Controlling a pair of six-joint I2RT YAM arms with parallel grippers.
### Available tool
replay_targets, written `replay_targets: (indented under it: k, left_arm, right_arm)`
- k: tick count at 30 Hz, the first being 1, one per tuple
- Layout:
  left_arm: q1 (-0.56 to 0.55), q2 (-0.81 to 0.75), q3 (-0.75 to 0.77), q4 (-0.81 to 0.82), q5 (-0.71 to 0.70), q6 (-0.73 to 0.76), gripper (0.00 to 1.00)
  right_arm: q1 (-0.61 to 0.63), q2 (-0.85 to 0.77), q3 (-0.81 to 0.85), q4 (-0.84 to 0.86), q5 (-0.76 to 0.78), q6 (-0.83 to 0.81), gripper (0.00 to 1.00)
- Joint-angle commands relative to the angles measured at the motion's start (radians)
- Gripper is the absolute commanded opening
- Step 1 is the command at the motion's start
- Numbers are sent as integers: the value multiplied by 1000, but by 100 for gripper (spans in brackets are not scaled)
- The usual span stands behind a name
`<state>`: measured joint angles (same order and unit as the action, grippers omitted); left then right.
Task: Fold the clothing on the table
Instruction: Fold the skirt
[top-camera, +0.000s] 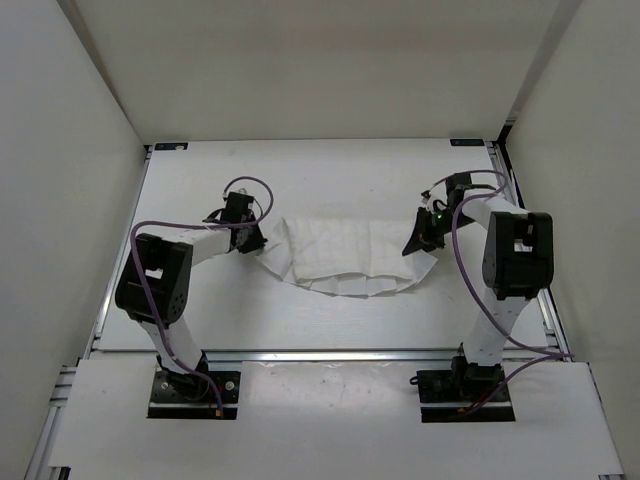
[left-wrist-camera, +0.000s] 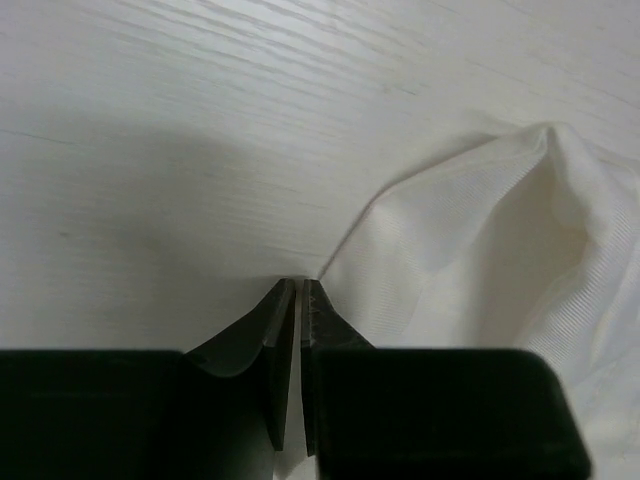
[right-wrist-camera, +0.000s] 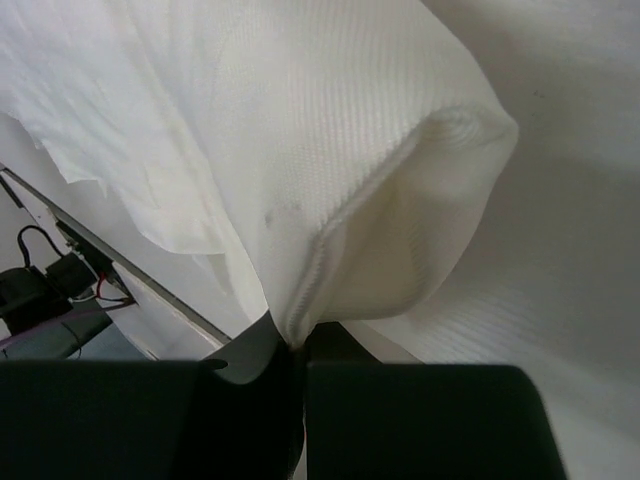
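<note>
Cloth (top-camera: 345, 255) fills most of the right wrist view, so little of the surface (top-camera: 330, 180) shows there. Both wrist views are cut off at the bottom by black gripper bodies. From above, the fingertips on both sides are too small and dark to make out.

Up close, the right fingers (right-wrist-camera: 265, 350) are clenched on a folded edge of the cloth. The fold puffs out above them like a small pocket. At the lower left of that view some wires (right-wrist-camera: 60, 270) peek out past the raised cloth, dim and hard to read.

The left fingers (left-wrist-camera: 278, 320) are dark wedges with a thin slit between them. Only bare surface shows through the slit, and they look closed, as the gap is very narrow. The cloth's edge ends just beside the tip of one finger. I cannot tell if it touches.

The cloth is in the middle of the surface, spread between the two arms. Its near edge sags in a curve, and layers show along that edge. It is thin, soft and white, with fine ribs and wrinkles.

The surface is flat and matte white, with faint grain lines in the left wrist view. A silver rail (top-camera: 330, 354) runs along its near side. Purple cables (top-camera: 455, 250) loop over both black arms.
</note>
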<state>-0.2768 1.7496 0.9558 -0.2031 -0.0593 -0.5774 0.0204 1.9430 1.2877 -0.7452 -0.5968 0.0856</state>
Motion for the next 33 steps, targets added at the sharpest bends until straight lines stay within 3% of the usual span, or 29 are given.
replay_targets:
  k: [1, 9, 20, 33]
  left_arm:
    - [-51, -13, -61, 11, 94, -77, 18]
    - [-119, -7, -80, 56, 173, -125, 18]
    - [-140, -12, -69, 48, 177, -119, 18]
    - [-105, -64, -112, 39, 193, -96, 18]
  right_arm:
    - [4, -113, 62, -48, 3, -17, 0]
    - [183, -153, 223, -48, -38, 22, 0]
    - [463, 131, 556, -77, -120, 43, 0]
    - [562, 280, 607, -3, -215, 115, 0]
